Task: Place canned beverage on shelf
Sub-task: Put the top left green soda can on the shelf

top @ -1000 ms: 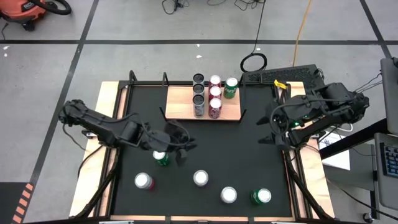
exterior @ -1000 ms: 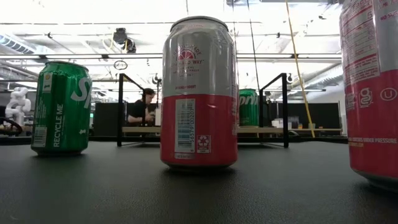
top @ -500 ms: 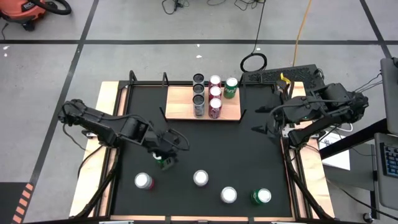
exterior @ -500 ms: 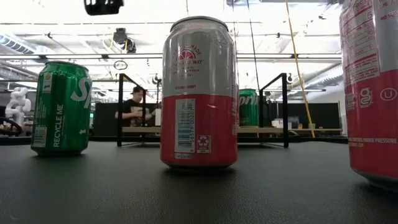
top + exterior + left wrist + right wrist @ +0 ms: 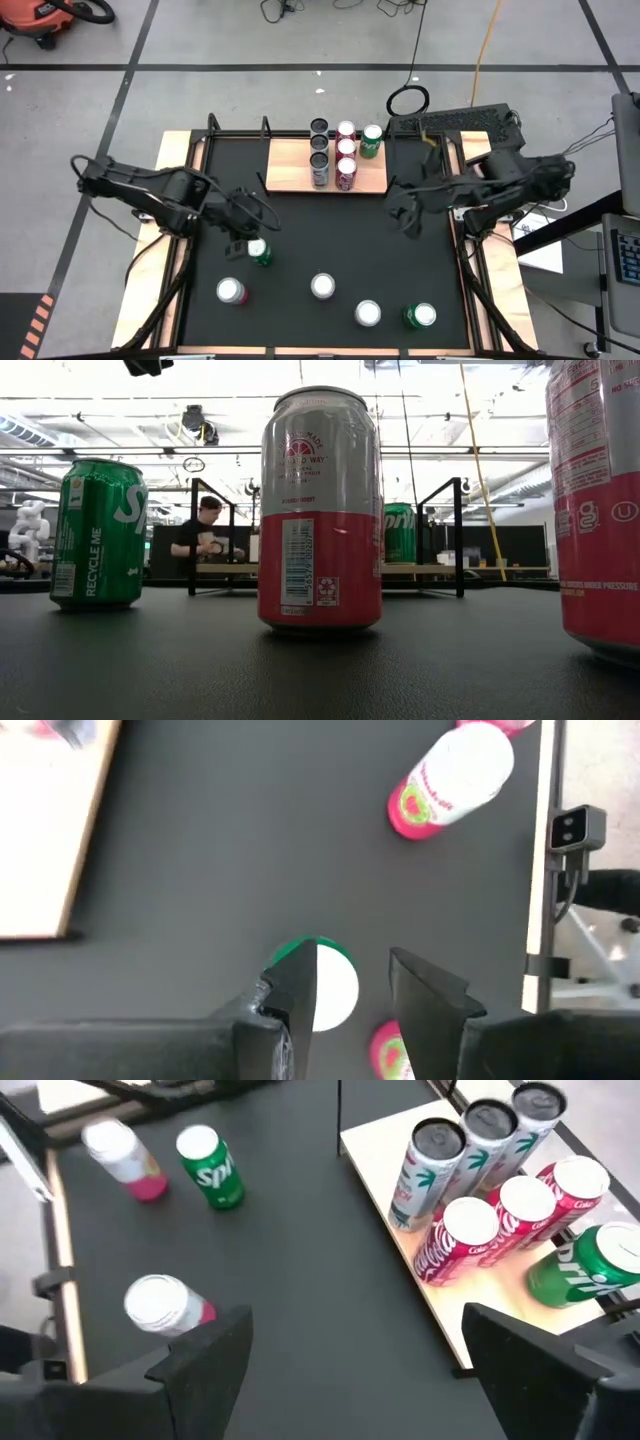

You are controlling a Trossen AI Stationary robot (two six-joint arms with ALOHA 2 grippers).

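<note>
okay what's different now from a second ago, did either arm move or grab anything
The left gripper has pulled back toward its own side of the table, off the green can, which stands free where it was; nothing was picked up. The right gripper, open and empty, has swung inward over the mat, nearer the shelf. Behind the table, a person has walked left. The cans on the shelf and the other loose cans have not moved.

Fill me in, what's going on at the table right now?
Seven cans already stand on the shelf. The left gripper hangs just beside a green can on the black mat, holding nothing. The right gripper, open and empty, reaches over the mat near the shelf. Four more cans wait along the mat's near edge.
</note>
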